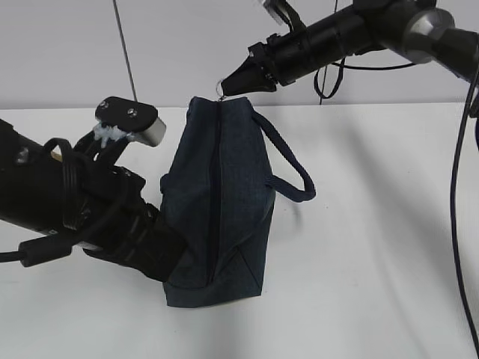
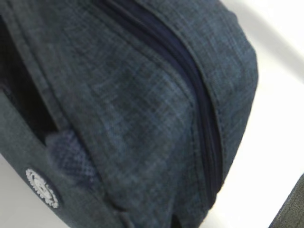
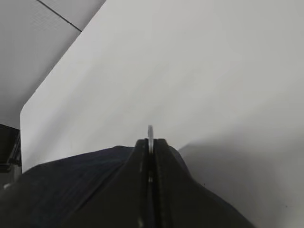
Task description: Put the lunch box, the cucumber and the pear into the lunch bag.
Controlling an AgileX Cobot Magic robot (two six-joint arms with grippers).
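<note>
Exterior view | lunch bag (image 1: pixel 217 202) mid-table | right jaws pinch ring pull (image 1: pixel 222 87)

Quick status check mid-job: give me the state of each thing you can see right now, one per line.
lunch bag: lying on the table, zipper shut along the visible length.
ring pull: at the bag's far end, pinched by the right gripper.
loop handle: hanging free on the bag's right side.
right gripper: shut on the ring pull.
left gripper: against the bag's left side, tips hidden; shut, on the fabric as far as I can tell.
</note>
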